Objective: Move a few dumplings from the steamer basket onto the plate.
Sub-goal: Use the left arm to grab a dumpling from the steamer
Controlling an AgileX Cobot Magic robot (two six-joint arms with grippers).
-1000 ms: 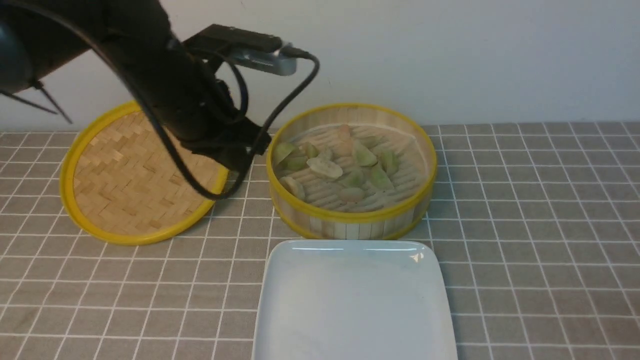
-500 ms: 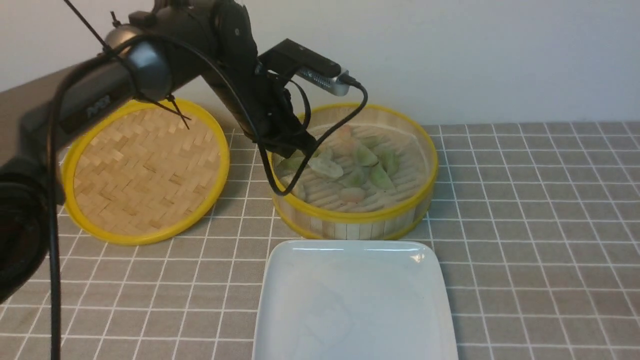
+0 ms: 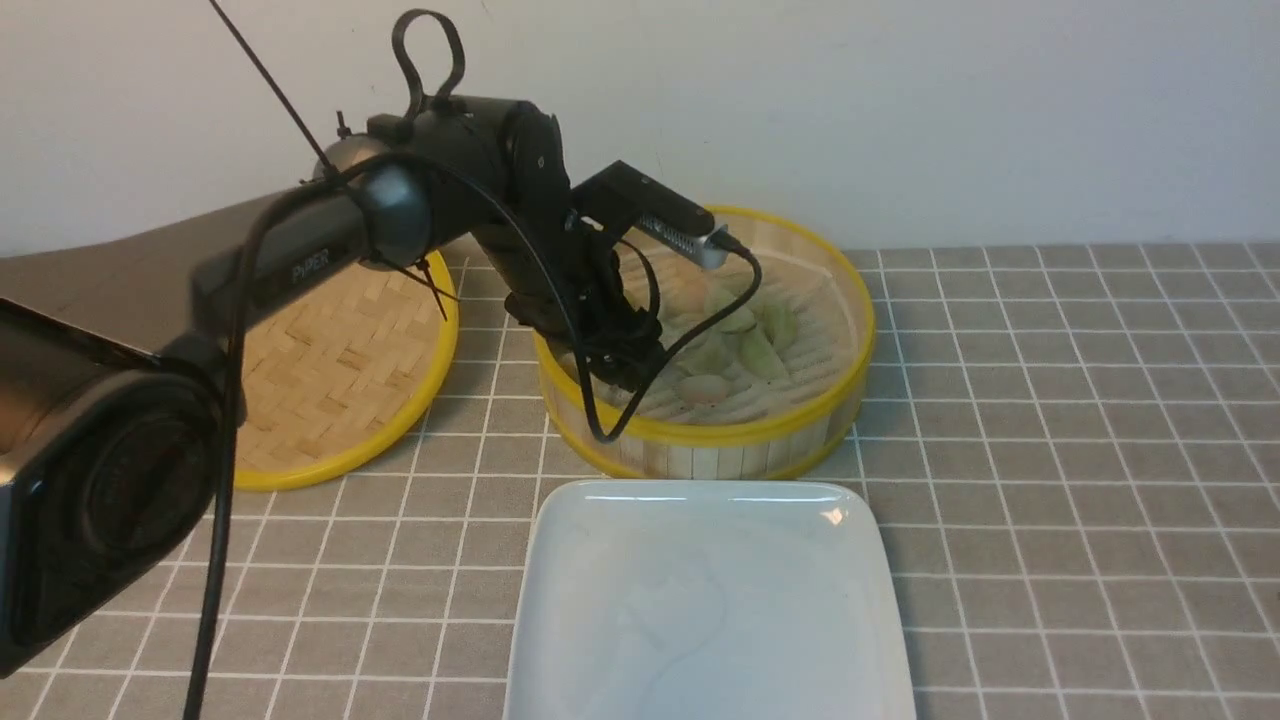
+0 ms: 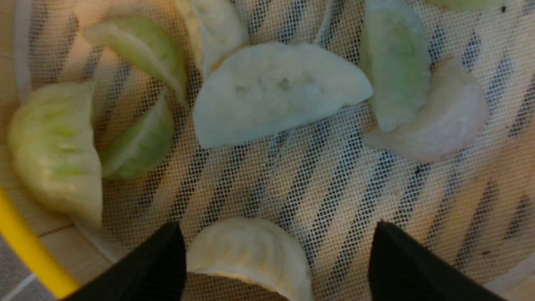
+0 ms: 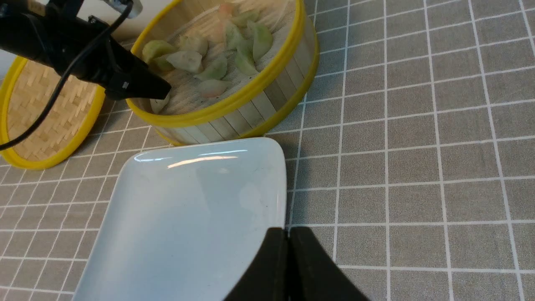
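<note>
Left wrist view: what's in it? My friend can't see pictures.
The left gripper hangs open inside the steamer basket, a cream dumpling lying between its two black fingers. Other green and white dumplings rest beyond it on the mesh-lined floor.

So: one steamer basket [image 3: 760,432], one bamboo lid [image 3: 340,390], one white plate [image 3: 700,600], roughly ten or eleven dumplings [image 3: 705,388], a few partly hidden.

Left arm [image 3: 540,250] hides left side of steamer basket [image 3: 760,450], part of lid [image 3: 340,390]; plate [image 3: 700,580] cut off by bottom edge.
</note>
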